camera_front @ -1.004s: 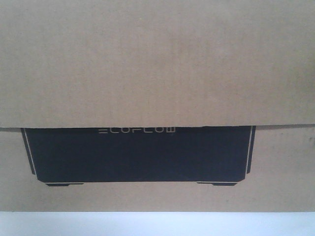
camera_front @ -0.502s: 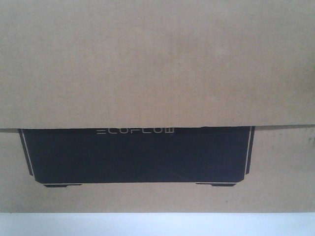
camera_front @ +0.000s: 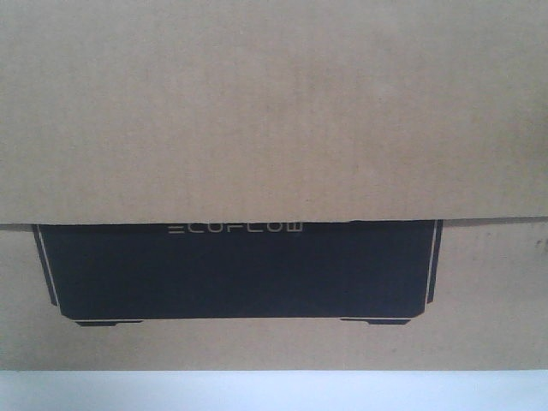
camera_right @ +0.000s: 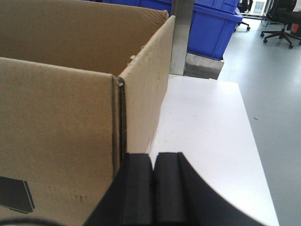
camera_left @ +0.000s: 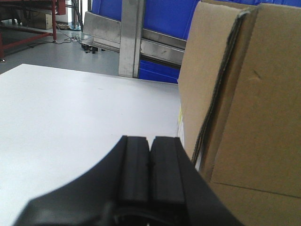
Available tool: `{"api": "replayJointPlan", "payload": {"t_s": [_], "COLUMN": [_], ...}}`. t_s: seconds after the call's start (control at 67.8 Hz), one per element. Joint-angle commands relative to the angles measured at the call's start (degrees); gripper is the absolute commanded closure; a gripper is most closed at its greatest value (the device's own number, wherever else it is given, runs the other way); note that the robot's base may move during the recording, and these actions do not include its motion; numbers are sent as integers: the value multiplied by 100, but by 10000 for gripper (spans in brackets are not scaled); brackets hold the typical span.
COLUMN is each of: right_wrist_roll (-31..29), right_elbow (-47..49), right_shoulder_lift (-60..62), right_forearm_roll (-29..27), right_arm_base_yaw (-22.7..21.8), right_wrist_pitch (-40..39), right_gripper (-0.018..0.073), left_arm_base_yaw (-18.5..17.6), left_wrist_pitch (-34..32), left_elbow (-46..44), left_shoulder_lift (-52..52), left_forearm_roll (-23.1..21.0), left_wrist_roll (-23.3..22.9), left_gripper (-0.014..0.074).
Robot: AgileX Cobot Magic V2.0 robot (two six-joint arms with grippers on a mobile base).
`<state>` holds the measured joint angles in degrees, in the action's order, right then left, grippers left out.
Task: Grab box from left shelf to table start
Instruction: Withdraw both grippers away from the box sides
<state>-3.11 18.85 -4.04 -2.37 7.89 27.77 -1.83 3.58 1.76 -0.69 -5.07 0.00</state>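
The box (camera_front: 274, 128) sat on the table (camera_left: 70, 117). My left gripper (camera_left: 150, 155) and right gripper (camera_right: 154, 174), jaws pressed together and empty, flanked it; I judged retreating straight outward safest.

Blue bins (camera_right: 214, 23) behind, grey floor (camera_right: 277, 84), perhaps office chairs (camera_right: 282, 19) beyond.

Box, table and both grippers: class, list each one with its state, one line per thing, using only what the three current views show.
box: resting on the table, top flaps open, upright.
table: white top bearing the box.
left gripper: shut, holding nothing, beside the box's side.
right gripper: shut, holding nothing, at the box's corner.
blue bins: stacked behind the table.
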Motion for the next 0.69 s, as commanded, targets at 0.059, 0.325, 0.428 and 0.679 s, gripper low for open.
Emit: {"api": "replayJointPlan", "payload": {"t_s": [0.059, 0.325, 0.428, 0.679], "right_wrist_roll": [-37, -23, 66, 311], "right_elbow": [81, -1016, -1543, -2075], "right_shoulder_lift": [-52, 138, 392, 516], "right_forearm_roll": [118, 159, 154, -49], "right_arm_base_yaw": [-21, -603, -830, -893], "right_wrist_pitch": [-547, -1562, -2187, -2539], "right_gripper": [503, 503, 503, 503], "left_arm_base_yaw": [-29, -29, -29, -29], "left_wrist_pitch": [-548, -548, -548, -548], "left_elbow": [-15, -15, -15, -15], "left_shoulder_lift": [-93, -93, -93, -83], "left_forearm_roll": [-38, -38, -38, -38], "left_wrist_roll": [-34, -34, -34, -34], "left_gripper": [696, 696, 696, 696]}}
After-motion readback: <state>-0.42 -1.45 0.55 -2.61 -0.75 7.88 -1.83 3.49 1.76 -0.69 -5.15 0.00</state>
